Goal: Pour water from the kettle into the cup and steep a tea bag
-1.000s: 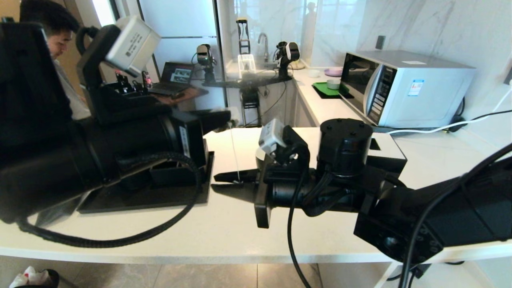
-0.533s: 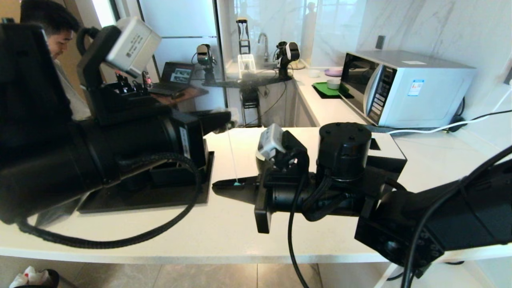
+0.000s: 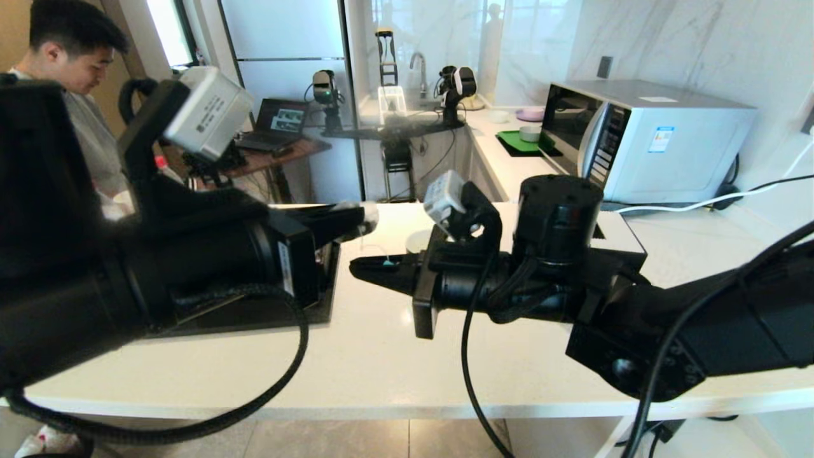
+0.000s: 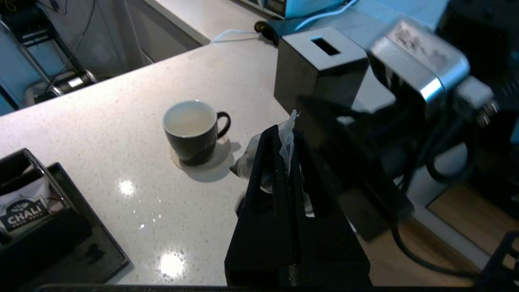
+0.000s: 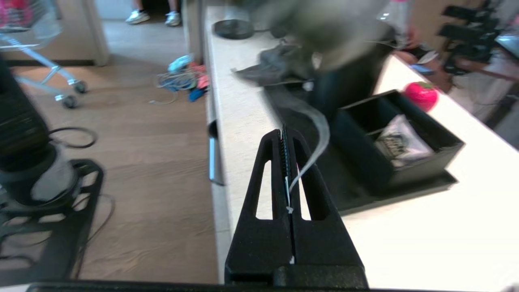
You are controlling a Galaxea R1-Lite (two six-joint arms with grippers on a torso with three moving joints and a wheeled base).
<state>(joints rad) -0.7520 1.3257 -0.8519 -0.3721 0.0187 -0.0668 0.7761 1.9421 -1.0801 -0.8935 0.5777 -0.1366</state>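
My left gripper is shut on the tea bag, a pale translucent pouch pinched between its fingers above the counter. The bag's thin white string runs over to my right gripper, which is shut on its end. In the head view the left gripper hovers just above and beside the right gripper. The cup, a black mug with a white inside, stands on a pale coaster close beyond the left fingertips. The cup is mostly hidden behind my right wrist. The kettle is out of view.
A black tissue box with a white top stands beside the cup. A black tray with "CHALI" sachets sits on the left of the counter. A microwave is at the back right. A person stands at the far left.
The left gripper has come down and the right gripper has risen and moved forward. The two now sit closer together, and the string between them has gone from taut to slack.
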